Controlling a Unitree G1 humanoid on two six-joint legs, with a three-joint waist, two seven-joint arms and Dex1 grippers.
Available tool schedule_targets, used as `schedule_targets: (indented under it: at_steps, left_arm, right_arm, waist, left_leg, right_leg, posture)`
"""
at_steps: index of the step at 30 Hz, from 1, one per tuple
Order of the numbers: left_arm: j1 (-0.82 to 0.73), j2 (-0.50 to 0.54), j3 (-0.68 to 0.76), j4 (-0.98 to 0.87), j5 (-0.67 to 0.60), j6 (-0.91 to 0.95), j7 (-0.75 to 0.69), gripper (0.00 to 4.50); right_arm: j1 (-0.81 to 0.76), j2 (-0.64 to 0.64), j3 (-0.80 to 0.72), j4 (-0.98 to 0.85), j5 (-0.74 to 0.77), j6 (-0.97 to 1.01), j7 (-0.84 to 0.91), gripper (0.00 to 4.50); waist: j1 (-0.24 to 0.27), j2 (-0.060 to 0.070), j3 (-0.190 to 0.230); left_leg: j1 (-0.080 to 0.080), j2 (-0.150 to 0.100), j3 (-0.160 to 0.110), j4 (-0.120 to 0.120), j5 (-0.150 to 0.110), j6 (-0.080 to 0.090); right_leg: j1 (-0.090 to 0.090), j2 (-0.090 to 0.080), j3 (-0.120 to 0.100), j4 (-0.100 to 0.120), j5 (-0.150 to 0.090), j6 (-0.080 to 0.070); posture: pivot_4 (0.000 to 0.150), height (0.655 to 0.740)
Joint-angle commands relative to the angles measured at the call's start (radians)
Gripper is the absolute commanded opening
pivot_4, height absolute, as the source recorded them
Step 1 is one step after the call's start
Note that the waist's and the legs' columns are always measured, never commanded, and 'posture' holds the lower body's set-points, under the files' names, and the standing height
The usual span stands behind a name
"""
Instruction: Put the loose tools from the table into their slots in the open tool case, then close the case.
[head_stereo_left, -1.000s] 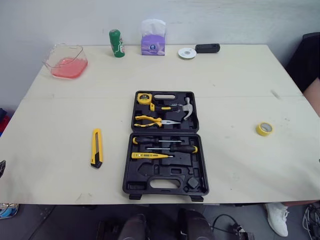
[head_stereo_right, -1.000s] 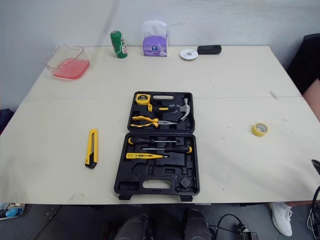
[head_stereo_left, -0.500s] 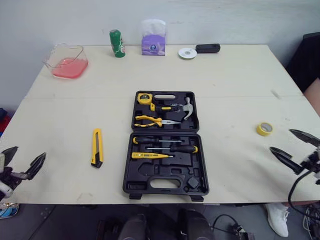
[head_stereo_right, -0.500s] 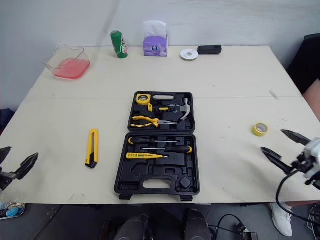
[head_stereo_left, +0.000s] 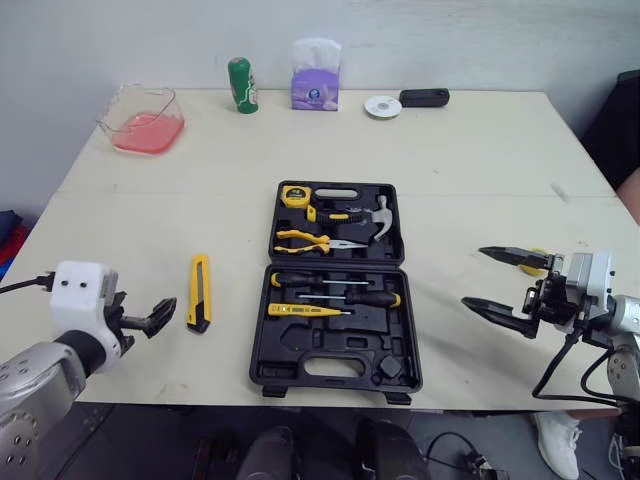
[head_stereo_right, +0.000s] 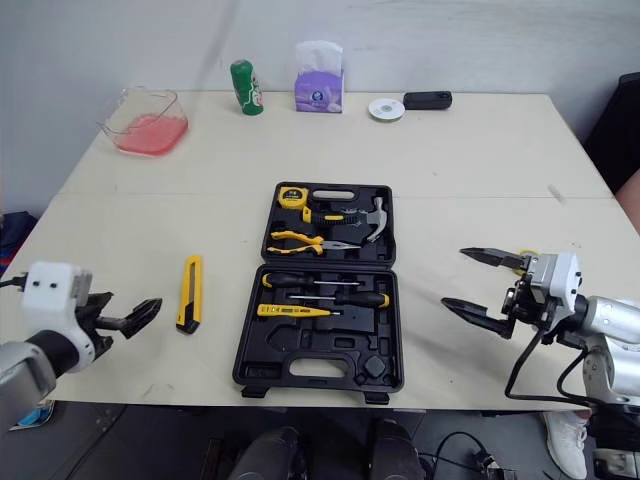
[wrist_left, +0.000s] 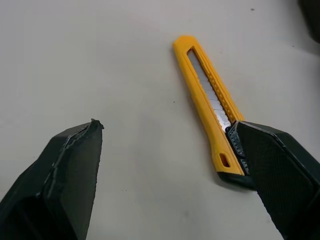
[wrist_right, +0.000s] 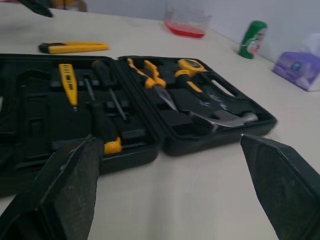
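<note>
Just ahead of the spread fingers of the left gripper (wrist_left: 165, 127), black end beside one fingertip: the yellow utility knife (wrist_left: 207, 112). Beyond the wide-apart fingers of the right gripper (head_stereo_left: 474, 276): the open tool case (head_stereo_left: 300, 347), flat on the table (head_stereo_left: 450, 150).

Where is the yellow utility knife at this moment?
In the left eye view, the utility knife lies left of the tool case, just ahead of the left end effector.

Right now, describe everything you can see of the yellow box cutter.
The box cutter is slim yellow plastic with a black end cap and a metal blade strip in its slot. It lies flat on the table, left of the tool case, black end nearest the open jaws of the left gripper.
</note>
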Motion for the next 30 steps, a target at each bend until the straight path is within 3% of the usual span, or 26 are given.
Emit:
schedule_targets:
  at_steps: [1, 3, 7, 12, 17, 30]
  left_arm:
    - [-0.059, -0.016, -0.045, -0.076, -0.012, 0.130, 0.041, 4.48]
    - [-0.065, -0.022, -0.104, -0.088, 0.003, 0.136, 0.086, 4.48]
    - [-0.137, -0.148, -0.169, -0.070, 0.070, 0.136, 0.206, 4.48]
    - [-0.187, -0.195, -0.258, -0.012, 0.147, 0.136, 0.257, 4.48]
    - [-0.173, -0.254, -0.318, -0.003, 0.204, 0.136, 0.265, 4.48]
    - [-0.198, -0.280, -0.410, 0.108, 0.382, 0.104, 0.234, 4.48]
  right_arm:
    - [-0.017, 0.009, 0.010, -0.059, 0.026, 0.006, 0.030, 4.50]
    - [-0.019, 0.015, 0.023, -0.082, 0.036, 0.020, 0.043, 4.50]
    - [-0.017, 0.031, 0.051, -0.130, 0.047, 0.041, 0.066, 4.50]
    - [-0.019, 0.046, 0.065, -0.155, 0.050, 0.054, 0.064, 4.50]
    - [-0.002, 0.051, 0.068, -0.192, 0.060, 0.071, 0.069, 4.50]
    - [0.016, 0.068, 0.068, -0.248, 0.066, 0.094, 0.065, 4.50]
  waist:
    - [0.003, -0.001, 0.000]
    - [0.002, -0.001, 0.000]
    - [0.005, -0.002, 0.000]
    - [0.008, -0.002, 0.000]
    - [0.008, -0.003, 0.000]
    - [0.012, -0.003, 0.000]
  left_leg:
    - [0.000, 0.000, 0.000, 0.000, 0.000, 0.000]
    - [0.000, 0.000, 0.000, 0.000, 0.000, -0.001]
    - [0.000, 0.001, 0.000, 0.001, 0.001, -0.001]
    - [0.000, 0.000, 0.000, 0.001, 0.001, -0.002]
    - [-0.001, 0.000, 0.000, 0.001, 0.001, -0.002]
    - [0.000, 0.000, 0.000, 0.001, 0.001, -0.002]
  right_leg:
    - [0.000, 0.000, 0.000, 0.000, 0.000, 0.000]
    - [0.000, 0.001, 0.000, 0.000, 0.000, 0.000]
    - [0.000, 0.002, 0.001, -0.001, 0.000, 0.000]
    - [0.000, 0.002, 0.001, -0.002, 0.000, 0.000]
    - [0.000, 0.002, 0.001, -0.001, 0.000, 0.000]
    - [0.000, 0.002, 0.001, -0.004, 0.000, 0.000]
  posture:
    - [0.150, 0.7400]
    - [0.150, 0.7400]
    - [0.150, 0.7400]
    - [0.150, 0.7400]
    - [0.150, 0.7400]
    - [0.150, 0.7400]
